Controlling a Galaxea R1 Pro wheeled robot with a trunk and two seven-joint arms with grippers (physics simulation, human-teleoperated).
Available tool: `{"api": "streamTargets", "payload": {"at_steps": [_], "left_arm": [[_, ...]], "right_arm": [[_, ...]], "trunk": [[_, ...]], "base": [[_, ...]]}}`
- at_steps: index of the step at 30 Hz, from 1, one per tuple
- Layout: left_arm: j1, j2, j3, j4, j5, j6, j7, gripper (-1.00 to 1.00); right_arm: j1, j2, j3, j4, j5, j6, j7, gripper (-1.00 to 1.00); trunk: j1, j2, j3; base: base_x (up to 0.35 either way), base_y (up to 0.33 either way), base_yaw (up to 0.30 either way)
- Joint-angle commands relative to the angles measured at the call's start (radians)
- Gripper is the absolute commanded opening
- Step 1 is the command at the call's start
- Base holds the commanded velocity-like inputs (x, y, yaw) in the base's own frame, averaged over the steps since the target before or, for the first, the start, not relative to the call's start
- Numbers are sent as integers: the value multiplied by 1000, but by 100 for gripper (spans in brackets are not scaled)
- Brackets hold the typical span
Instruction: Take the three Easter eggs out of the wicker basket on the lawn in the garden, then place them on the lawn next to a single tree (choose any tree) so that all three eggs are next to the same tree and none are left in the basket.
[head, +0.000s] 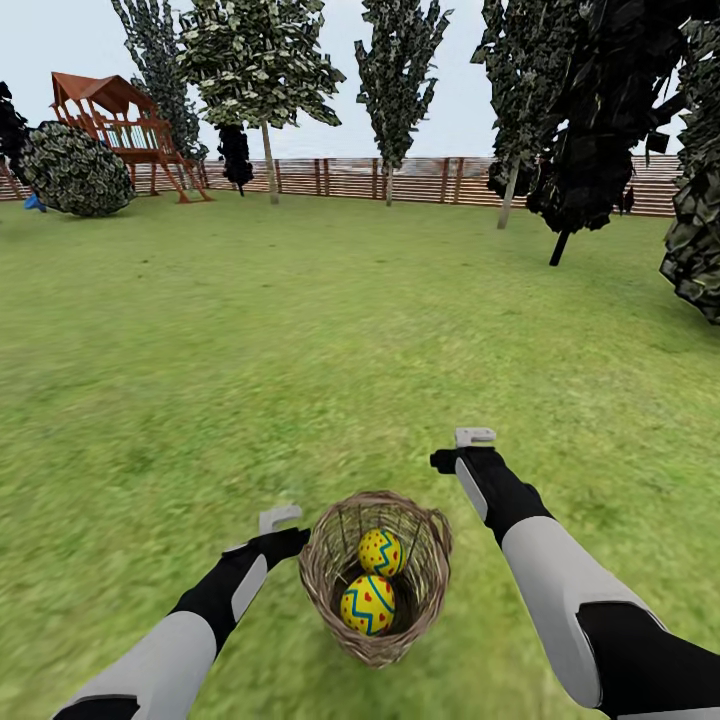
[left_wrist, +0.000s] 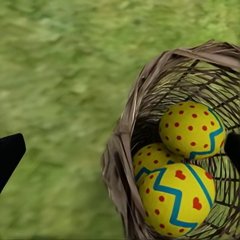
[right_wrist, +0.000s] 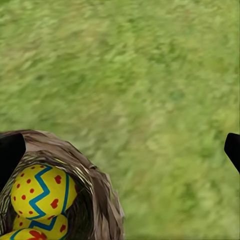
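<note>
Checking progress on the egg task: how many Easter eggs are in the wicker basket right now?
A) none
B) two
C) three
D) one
C: the left wrist view shows three Easter eggs inside the wicker basket, one partly hidden under the others.

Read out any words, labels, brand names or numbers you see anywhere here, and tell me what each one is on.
There is no readable text in any view.
Easter eggs: red dots, red hearts and blue zigzag bands only, no letters or numbers.
Wicker basket: plain weave, no label.
Left gripper and right gripper: no markings visible.
Wooden fence and play structure: no signs visible.
</note>
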Motion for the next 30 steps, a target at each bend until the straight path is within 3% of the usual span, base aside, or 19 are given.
{"api": "streamTargets", "payload": {"at_steps": [1, 24, 30], "left_arm": [[0, 0, 6, -2, 7, 7, -1, 100], [0, -1, 6, -2, 9, 7, -1, 100], [0, -2, 6, -2, 31, 7, -1, 100]], "right_arm": [[0, 0, 0, -1, -1, 5, -4, 100], [0, 1, 0, -3, -1, 5, 0, 100], [0, 1, 0, -3, -1, 6, 1, 100]], "trunk": [[4, -8, -4], [92, -169, -76], [115, -211, -95]], "base": [[0, 0, 0], [0, 0, 0], [0, 0, 0]]}}
